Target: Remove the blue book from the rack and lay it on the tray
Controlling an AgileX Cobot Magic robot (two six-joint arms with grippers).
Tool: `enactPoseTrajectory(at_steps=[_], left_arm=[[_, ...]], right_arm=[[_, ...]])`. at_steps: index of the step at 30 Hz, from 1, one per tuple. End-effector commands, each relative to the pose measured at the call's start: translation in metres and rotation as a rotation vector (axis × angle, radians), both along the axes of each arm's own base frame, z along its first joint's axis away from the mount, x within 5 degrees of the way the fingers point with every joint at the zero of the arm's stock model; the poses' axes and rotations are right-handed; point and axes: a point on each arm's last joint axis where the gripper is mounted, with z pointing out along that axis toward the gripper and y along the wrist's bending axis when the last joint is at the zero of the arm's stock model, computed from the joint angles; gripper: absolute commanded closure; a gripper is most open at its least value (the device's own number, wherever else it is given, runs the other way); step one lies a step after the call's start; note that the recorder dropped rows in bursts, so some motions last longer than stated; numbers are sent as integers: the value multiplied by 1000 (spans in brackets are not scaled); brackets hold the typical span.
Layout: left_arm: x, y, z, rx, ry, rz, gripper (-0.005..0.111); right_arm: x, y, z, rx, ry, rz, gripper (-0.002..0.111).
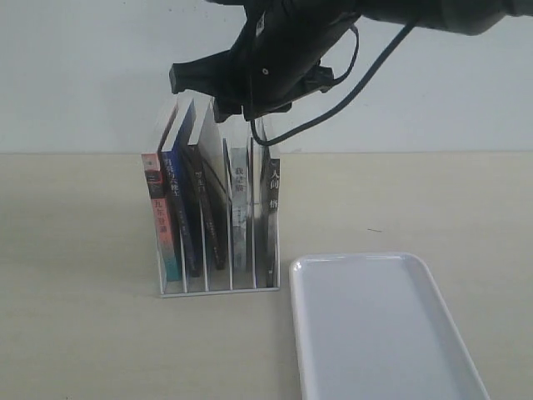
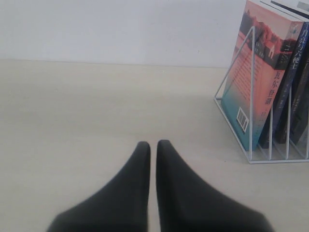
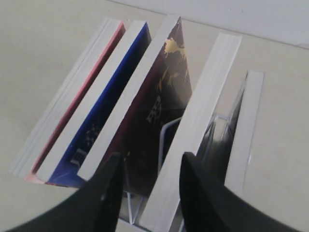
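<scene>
The white wire rack [image 1: 221, 290] holds several upright books. The blue book [image 1: 178, 208] stands second from the left, between the pink-and-teal-spined book [image 1: 156, 217] and a black-spined one [image 1: 208, 212]. My right gripper [image 1: 237, 112] hovers open just above the book tops. In the right wrist view its jaws [image 3: 150, 162] straddle the fourth book's page edge [image 3: 193, 135], and the blue book [image 3: 104, 101] lies off to one side of them. The white tray [image 1: 375, 333] sits at front right with nothing on it. My left gripper [image 2: 153, 145] is shut on nothing, low over the table beside the rack [image 2: 251, 96].
The right arm and its cable [image 1: 366, 75] cross above the rack from the upper right. A pale wall [image 1: 83, 75] runs behind the beige table [image 1: 75, 275]. The left wrist view shows the pink-and-teal book [image 2: 256, 72] at the rack's outer end.
</scene>
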Motion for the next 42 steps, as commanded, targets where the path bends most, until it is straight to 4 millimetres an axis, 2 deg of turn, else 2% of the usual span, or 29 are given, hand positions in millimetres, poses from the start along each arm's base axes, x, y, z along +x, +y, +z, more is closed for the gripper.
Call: enactPoseTrajectory(at_steps=[1,10,19,23,32,42], left_arm=[[0,0,-1,-9,0,-1,103],[0,0,-1,-9,0,-1,103],[0,0,-1,-9,0,-1,103],[0,0,-1,-9,0,-1,103],[0,0,-1,-9,0,-1,103],[0,0,-1,-9,0,-1,103]], right_arm=[[5,2,-1,12,-29,-7,72],[10,5,-17,-14,-9,-12,72],[9,1,-7,-9,-40,-25,72],[12,2,-16,-37,-20,-26,72],[12,-1,-18,-50,1,-52,72],[17,3,-36,-70,43,-58,72]])
